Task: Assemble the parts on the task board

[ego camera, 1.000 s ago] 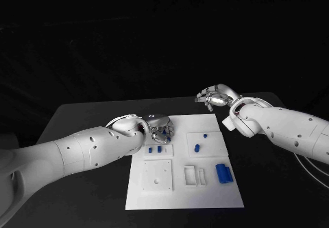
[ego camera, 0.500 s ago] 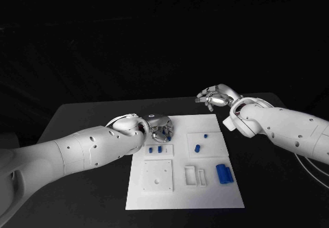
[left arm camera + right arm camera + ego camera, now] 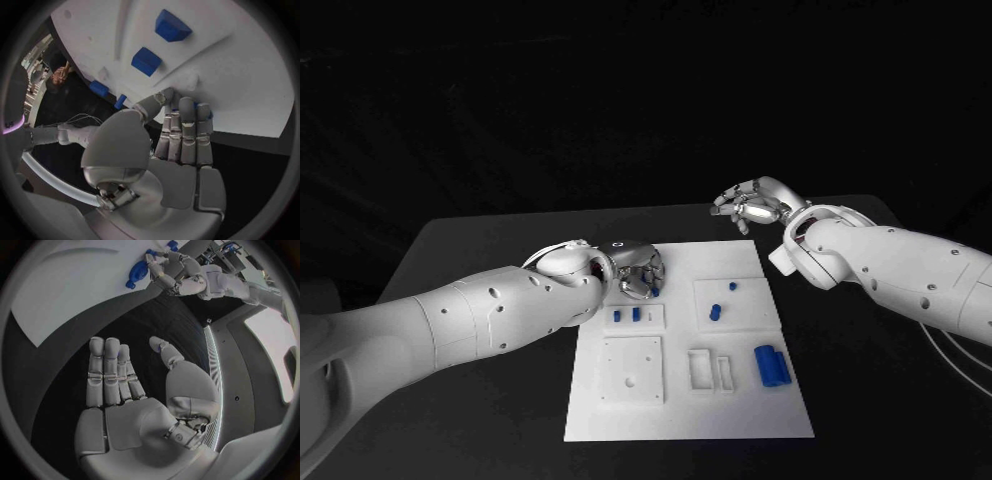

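The left hand hangs over the far left part of the white task board, its fingers laid side by side and bent down toward the plate. In the left wrist view a bit of blue shows right at the fingertips, but whether the hand pinches a piece there or merely touches it I cannot tell. Just beneath this hand, on its near side, two small blue parts stand next to each other in a shallow raised block on the board. Farther off toward the other arm, a short blue peg and a blue capsule-shaped piece sit on a raised rectangular plate, and nearer the robot a larger blue cylinder lies on the plate beside a pair of empty white slots. A plain square plate with small holes lies on the near side of the two small parts. The right hand is held above the black bench, beyond the board's far right corner and apart from it; its fingers are held together, thumb out to one side, and it holds nothing.
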You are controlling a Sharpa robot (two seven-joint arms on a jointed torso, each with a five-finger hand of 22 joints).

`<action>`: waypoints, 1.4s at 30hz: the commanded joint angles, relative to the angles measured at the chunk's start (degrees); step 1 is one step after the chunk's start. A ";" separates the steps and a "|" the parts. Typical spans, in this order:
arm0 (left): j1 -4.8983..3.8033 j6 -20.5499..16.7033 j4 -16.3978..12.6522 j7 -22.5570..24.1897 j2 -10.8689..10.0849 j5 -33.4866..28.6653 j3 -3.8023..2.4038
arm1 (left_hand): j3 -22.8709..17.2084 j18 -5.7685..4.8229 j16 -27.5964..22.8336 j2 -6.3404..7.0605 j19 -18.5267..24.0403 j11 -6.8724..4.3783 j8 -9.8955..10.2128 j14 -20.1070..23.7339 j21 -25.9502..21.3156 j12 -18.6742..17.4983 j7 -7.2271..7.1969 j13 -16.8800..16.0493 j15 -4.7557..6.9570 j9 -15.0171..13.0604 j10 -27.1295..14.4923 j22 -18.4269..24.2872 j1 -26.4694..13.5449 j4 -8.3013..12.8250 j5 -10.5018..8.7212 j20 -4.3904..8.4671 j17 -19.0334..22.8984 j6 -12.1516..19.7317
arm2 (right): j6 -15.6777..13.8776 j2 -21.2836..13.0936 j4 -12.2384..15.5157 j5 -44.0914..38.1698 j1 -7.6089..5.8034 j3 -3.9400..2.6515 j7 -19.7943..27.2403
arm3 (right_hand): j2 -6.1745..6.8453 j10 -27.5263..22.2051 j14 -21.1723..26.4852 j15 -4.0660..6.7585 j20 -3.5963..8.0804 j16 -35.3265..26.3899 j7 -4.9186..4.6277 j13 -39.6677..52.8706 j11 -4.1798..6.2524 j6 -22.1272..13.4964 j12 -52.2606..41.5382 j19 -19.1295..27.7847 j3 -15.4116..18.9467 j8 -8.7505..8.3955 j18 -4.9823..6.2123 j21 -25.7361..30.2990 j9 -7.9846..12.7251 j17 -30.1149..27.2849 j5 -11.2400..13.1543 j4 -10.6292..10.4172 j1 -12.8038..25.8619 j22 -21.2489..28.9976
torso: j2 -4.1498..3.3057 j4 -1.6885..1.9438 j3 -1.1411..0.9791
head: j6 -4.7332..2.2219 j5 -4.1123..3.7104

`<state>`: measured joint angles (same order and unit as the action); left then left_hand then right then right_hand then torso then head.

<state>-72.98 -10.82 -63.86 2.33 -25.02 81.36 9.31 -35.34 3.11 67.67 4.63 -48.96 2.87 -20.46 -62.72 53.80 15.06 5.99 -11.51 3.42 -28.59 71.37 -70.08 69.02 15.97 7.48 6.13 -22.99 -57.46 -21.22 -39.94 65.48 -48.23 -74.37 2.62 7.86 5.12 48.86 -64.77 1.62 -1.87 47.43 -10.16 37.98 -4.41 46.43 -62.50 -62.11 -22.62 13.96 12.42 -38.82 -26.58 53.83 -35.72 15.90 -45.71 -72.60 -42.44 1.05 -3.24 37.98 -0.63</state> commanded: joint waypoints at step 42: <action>0.88 -3.58 -8.08 -0.35 -8.05 -12.20 -2.57 | -0.57 0.77 1.40 -0.45 -1.99 -0.90 -0.28 -2.13 0.65 -0.32 -0.52 -0.38 0.86 0.02 2.66 -0.82 -1.30 0.24 0.93 3.44 -0.94 -2.26 | 0.16 -0.25 -0.04 0.25 0.00 -0.06 0.49 | -0.27 -0.47 0.41 0.13 -0.31 0.22 -0.43 -0.05 0.13 0.01 -0.25 -0.28 -0.16 0.29 2.58 0.33 0.13 -0.09 -0.20 -0.07 0.08 -0.19 | -0.02 0.04 0.03 | -0.63 0.17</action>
<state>-72.02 -16.12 -71.60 2.62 -32.85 70.66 6.77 -35.69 3.01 68.81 4.18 -50.59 1.81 -20.50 -64.55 54.12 14.95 5.41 -11.86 4.23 -28.52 73.59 -70.84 68.21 16.21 8.15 6.55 -23.83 -59.35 -21.23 -40.18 65.41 -48.22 -74.36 2.60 7.95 5.12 48.65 -64.77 1.62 -1.87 47.43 -10.14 37.98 -4.19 46.45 -62.49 -62.11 -22.62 13.96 12.42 -38.82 -26.54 53.83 -35.72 15.90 -45.71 -72.70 -42.42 1.10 -3.27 37.29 -0.43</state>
